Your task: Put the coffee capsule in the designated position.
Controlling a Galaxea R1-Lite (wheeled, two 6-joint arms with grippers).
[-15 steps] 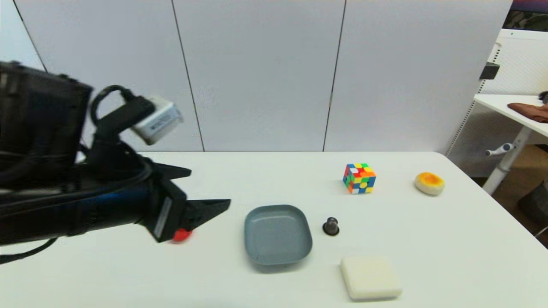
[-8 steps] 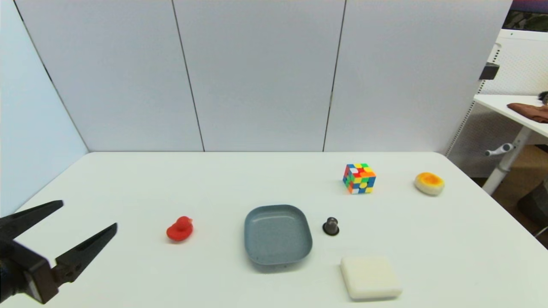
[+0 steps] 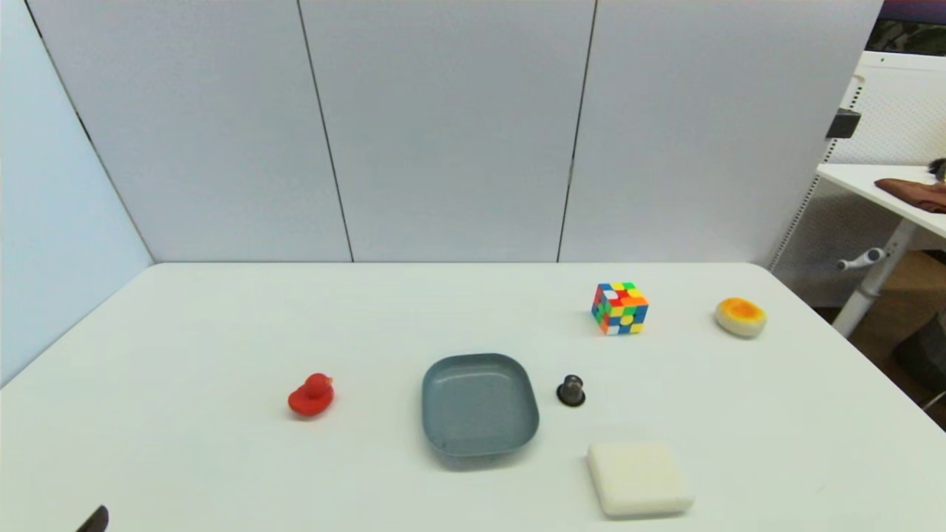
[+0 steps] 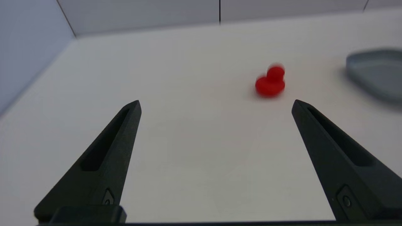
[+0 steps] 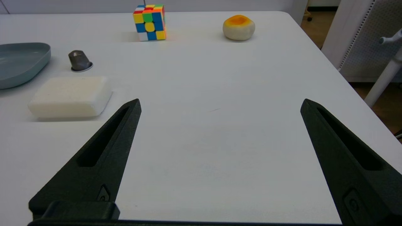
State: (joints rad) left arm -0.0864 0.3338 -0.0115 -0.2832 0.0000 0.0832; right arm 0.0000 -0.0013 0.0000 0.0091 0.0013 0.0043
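Observation:
The coffee capsule (image 3: 571,390) is a tiny dark grey-brown cone with a flat rim, standing on the white table just right of the grey-blue dish (image 3: 479,403); the right wrist view shows the capsule (image 5: 79,60) far ahead of the fingers. My left gripper (image 4: 216,105) is open over bare table near the front left corner, with only a fingertip (image 3: 94,519) showing in the head view. My right gripper (image 5: 220,103) is open above the table's right front part, holding nothing; the head view does not show it.
A red toy duck (image 3: 311,395) sits left of the dish. A white block (image 3: 638,479) lies in front of the capsule. A colourful cube (image 3: 620,307) and a yellow-topped round thing (image 3: 740,316) stand farther back right. The table's right edge is near.
My left arm has pulled back from over the red duck toward the front left corner and has almost left the head view. The objects have not moved.

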